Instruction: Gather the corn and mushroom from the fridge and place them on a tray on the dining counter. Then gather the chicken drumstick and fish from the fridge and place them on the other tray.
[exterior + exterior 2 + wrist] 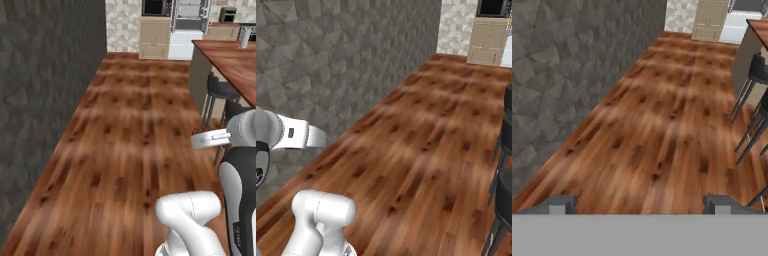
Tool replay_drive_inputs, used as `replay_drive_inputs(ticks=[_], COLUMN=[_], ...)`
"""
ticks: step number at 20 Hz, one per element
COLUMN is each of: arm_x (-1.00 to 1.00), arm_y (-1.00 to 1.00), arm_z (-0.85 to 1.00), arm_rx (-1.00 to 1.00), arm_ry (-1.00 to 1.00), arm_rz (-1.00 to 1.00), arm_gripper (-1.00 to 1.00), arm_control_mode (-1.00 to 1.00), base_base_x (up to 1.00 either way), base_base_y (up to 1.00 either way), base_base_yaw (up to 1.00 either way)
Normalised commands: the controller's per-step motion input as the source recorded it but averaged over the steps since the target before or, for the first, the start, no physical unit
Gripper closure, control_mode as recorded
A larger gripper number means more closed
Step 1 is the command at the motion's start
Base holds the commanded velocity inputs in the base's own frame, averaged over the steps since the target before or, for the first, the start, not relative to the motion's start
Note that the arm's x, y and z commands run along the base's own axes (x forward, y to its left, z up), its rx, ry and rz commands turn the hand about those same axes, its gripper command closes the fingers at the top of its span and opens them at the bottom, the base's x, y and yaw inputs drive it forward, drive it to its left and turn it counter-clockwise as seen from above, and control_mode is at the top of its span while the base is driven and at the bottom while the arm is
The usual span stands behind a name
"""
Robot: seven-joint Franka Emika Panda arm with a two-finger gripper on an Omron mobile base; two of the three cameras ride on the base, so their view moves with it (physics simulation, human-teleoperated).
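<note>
My gripper [640, 205] is open: its two dark fingertips [559, 204] stand far apart at the bottom of the hand view, over bare wooden floor [662, 125] and with nothing between them. The fridge [187, 25] stands far off at the end of the room, among the kitchen cabinets. The dining counter [232, 60], with its brown wooden top, runs along the right side. A small grey thing [244, 37] stands on its far end; I cannot tell what it is. The corn, mushroom, chicken drumstick, fish and trays are out of view.
A dark stone wall [45, 100] runs along the left. Dark bar stools [222, 92] stand against the counter on the right, also seen as stools [752, 75] in the hand view. Beige cabinets [155, 37] sit beside the fridge. A wide strip of wooden floor leads ahead.
</note>
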Motion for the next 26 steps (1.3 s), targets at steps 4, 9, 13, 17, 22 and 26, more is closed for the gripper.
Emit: replay_drive_inputs(ticks=[4,9,13,17,22,26], arm_x=[0.0,0.0,0.0,0.0,0.0,0.0], arm_y=[0.0,0.0,0.0,0.0,0.0,0.0], arm_z=[0.0,0.0,0.0,0.0,0.0,0.0], arm_rx=[0.0,0.0,0.0,0.0,0.0,0.0], arm_ry=[0.0,0.0,0.0,0.0,0.0,0.0], arm_rz=[0.0,0.0,0.0,0.0,0.0,0.0], arm_gripper=[-1.0,-1.0,-1.0,-1.0,-1.0,-1.0], arm_control_mode=[1.0,1.0,1.0,1.0,1.0,1.0], base_base_x=[1.0,1.0,1.0,1.0,1.0,1.0], base_base_y=[0.0,0.04,0.15,0.22,0.18,0.07], base_base_yaw=[-0.36,-0.22,-0.21,-0.19,-0.19,-0.18])
